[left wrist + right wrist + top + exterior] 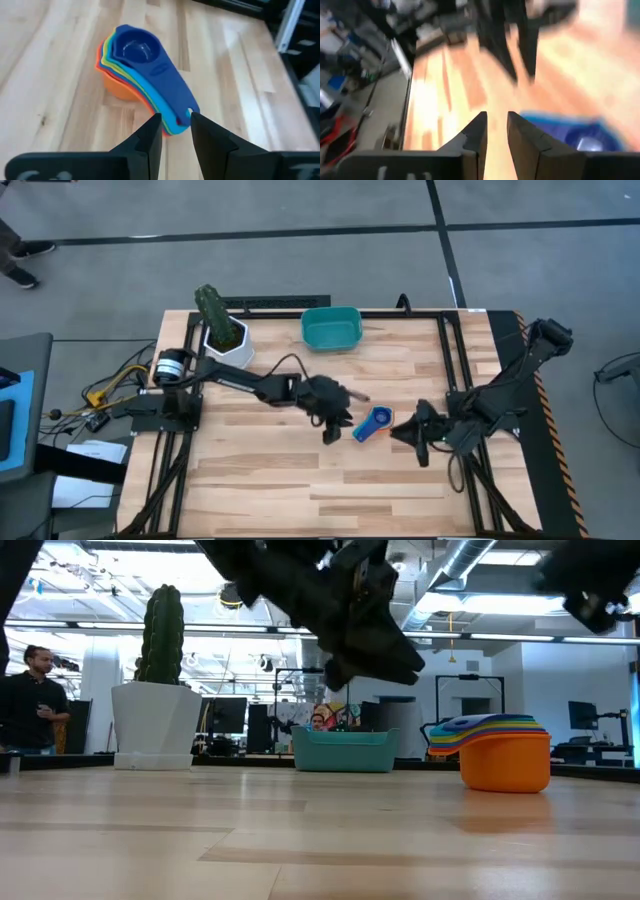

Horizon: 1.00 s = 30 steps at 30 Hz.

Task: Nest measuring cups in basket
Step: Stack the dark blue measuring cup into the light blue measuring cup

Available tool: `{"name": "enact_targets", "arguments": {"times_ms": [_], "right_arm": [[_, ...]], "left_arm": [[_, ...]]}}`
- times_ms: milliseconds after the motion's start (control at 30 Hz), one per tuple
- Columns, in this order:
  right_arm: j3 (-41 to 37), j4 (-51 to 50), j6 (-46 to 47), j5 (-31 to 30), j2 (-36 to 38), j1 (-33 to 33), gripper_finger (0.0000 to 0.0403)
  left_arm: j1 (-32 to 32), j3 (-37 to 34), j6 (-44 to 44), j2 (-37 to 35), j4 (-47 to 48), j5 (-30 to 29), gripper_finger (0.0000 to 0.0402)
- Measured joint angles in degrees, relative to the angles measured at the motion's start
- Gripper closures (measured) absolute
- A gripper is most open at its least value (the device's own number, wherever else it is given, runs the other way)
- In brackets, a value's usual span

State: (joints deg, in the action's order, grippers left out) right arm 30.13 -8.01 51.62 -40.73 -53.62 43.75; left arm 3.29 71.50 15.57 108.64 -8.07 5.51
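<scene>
Six or so measuring cups (137, 70) are sitting stacked on the counter (300, 470), far from the basket (331, 328). I am holding my left claw (175, 131) narrow high above their stiff, slippery handles, gripping nothing.

Bright, even indoor light from ceiling strips falls on the pale wooden surface (300, 470). Soft shadows sit beneath the stacked measuring cups (137, 75). The low view shows the near wood out of focus. The right wrist view is heavily smeared by motion blur.
</scene>
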Motion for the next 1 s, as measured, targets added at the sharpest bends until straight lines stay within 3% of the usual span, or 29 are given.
{"name": "enact_targets", "arguments": {"times_ms": [200,333,467,733,1000], "right_arm": [[0.02,-1.81,15.05,8.09,-9.87,1.02,0.0330],[0.02,-1.86,23.62,9.40,-17.17,1.08,0.0337],[0.02,-0.65,29.42,9.74,-23.82,-1.15,0.0337],[2.35,4.36,26.43,10.80,-31.13,-7.99,0.0337],[5.67,3.98,18.93,10.69,-30.51,-13.19,0.0337]], "left_arm": [[3.59,-0.10,-1.41,-0.02,0.40,-13.08,0.0310],[3.07,-1.56,-1.86,0.12,0.69,-16.47,0.0310],[2.00,-2.76,-2.16,0.56,-0.31,-15.90,0.0310],[1.84,-3.23,0.77,5.87,-5.80,-12.48,0.0310],[2.88,-3.26,2.04,6.82,-7.15,-12.45,0.0310]]}}
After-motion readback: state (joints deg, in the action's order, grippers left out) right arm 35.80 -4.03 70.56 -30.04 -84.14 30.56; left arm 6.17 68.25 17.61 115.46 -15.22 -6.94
